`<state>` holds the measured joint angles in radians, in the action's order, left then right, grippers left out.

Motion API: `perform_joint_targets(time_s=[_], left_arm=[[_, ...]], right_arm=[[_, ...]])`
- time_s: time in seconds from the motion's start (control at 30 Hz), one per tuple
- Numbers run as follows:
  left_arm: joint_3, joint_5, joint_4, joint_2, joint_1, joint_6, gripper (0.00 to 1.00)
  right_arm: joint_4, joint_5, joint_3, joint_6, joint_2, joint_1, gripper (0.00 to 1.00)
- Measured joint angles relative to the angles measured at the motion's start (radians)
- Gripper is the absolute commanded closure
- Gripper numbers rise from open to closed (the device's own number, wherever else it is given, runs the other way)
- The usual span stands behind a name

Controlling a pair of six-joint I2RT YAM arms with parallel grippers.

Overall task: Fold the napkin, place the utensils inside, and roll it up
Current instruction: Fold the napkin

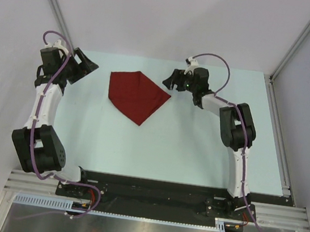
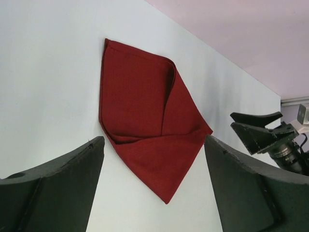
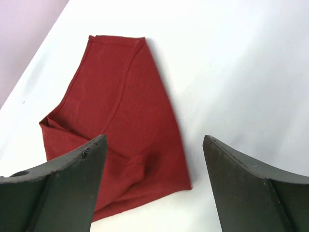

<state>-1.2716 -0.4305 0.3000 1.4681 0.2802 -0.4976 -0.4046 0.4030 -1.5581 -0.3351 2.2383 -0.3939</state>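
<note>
The dark red napkin lies folded on the pale table, a pointed corner aimed at the near side. My right gripper hangs open just off the napkin's right corner, touching nothing. From the right wrist the napkin lies below and left of the open gripper. My left gripper stands open to the left of the cloth, apart from it. The left wrist view shows the napkin ahead of the open left gripper, with a flap folded over. No utensils are in view.
The pale table ends at a black rail along the near edge where both arm bases are bolted. Grey walls and metal posts close in the back and sides.
</note>
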Motion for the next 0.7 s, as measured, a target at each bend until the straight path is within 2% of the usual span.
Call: perform_joint_targets(time_s=[0.17, 0.3, 0.63, 0.7], left_arm=[[0.0, 0.0, 0.0, 0.0, 0.0, 0.0, 0.12], [0.0, 0.0, 0.0, 0.002, 0.0, 0.0, 0.12], [0.0, 0.0, 0.0, 0.006, 0.0, 0.0, 0.12], [0.0, 0.0, 0.0, 0.006, 0.0, 0.0, 0.11]], right_arm=[[0.089, 0.116, -0.164, 0.0, 0.126, 0.048, 0.17], [0.188, 0.206, -0.285, -0.004, 0.242, 0.064, 0.24], [0.275, 0.32, -0.322, -0.043, 0.277, 0.062, 0.58], [0.286, 0.325, -0.32, -0.052, 0.277, 0.061, 0.72]])
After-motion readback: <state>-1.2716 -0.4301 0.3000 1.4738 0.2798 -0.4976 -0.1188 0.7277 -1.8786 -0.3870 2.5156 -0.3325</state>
